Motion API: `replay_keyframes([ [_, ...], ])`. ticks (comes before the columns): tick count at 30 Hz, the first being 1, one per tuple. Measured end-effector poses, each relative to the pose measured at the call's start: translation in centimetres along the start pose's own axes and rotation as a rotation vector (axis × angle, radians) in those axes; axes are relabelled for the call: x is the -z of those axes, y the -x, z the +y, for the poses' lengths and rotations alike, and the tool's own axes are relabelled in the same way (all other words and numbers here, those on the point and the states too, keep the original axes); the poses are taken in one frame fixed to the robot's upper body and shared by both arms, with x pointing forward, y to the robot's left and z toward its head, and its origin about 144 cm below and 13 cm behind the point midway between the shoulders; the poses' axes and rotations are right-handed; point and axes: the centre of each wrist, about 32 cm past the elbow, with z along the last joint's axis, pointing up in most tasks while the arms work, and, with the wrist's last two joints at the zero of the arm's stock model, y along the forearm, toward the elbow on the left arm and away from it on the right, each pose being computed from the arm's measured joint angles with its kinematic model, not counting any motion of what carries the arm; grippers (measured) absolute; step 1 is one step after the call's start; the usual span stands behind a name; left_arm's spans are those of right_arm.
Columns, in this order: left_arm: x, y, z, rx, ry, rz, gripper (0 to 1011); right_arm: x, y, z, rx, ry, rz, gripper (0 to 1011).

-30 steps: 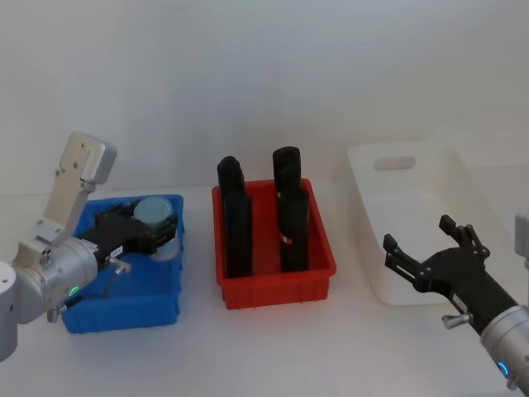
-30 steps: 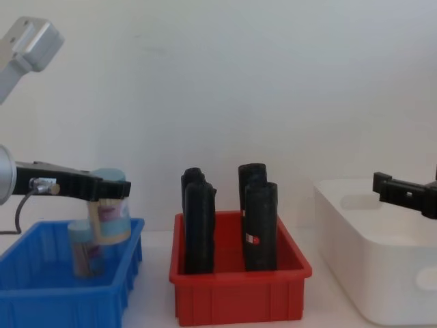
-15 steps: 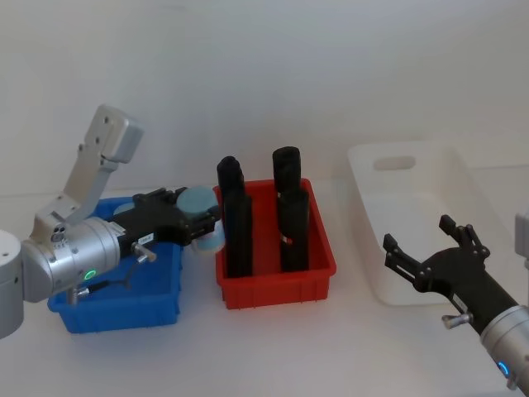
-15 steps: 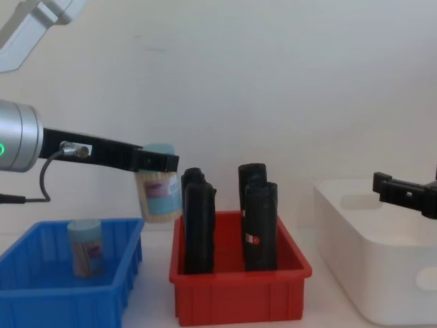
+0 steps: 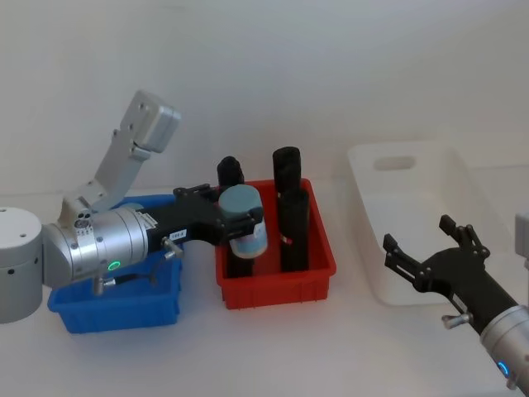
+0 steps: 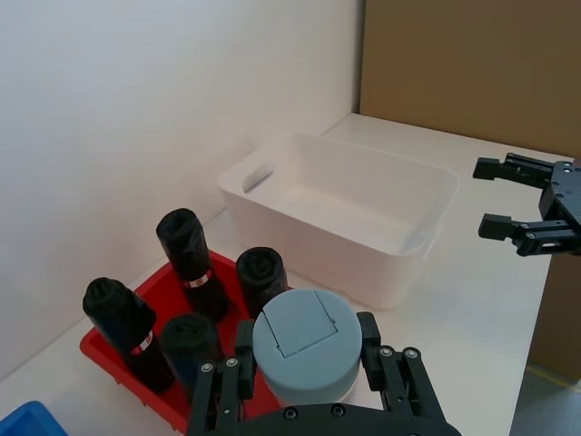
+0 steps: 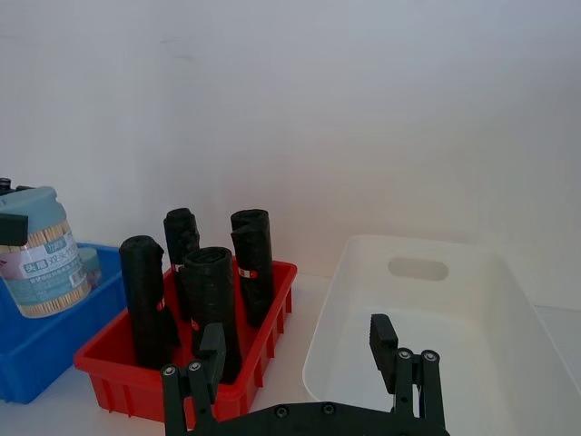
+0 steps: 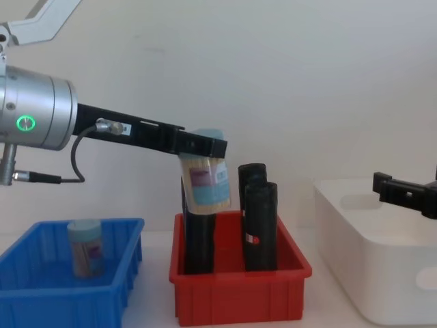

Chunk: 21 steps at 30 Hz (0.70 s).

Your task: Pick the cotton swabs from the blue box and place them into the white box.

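My left gripper (image 5: 245, 217) is shut on one jar of cotton swabs (image 5: 246, 223), a clear jar with a pale blue lid, and holds it in the air over the left half of the red bin. From the side, the held jar (image 8: 206, 182) hangs tilted under the gripper's fingers (image 8: 205, 147). The left wrist view shows its lid (image 6: 306, 343) between the jaws. A second jar (image 8: 85, 247) stands in the blue box (image 8: 41, 294). The white box (image 5: 369, 227) sits at the right. My right gripper (image 5: 417, 235) hovers open at its near edge.
A red bin (image 5: 277, 287) with several tall black objects (image 5: 293, 223) stands between the blue box (image 5: 124, 308) and the white box (image 8: 369, 273). The black objects rise above the red bin's rim, right beside the held jar. A plain wall backs the table.
My left gripper lifted the jar out of the blue box and carried it right, from above the blue box to above the red bin. The right arm stayed still.
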Motion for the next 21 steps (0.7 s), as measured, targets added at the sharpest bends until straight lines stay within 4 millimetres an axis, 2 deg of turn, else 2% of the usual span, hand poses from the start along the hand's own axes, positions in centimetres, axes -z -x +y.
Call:
replay_keyframes([
  [21,-1.08,0.52,-0.56,0.071,0.001,-0.015,673,-0.07,0.01,0.08,-0.015,0.001,-0.006,1002],
])
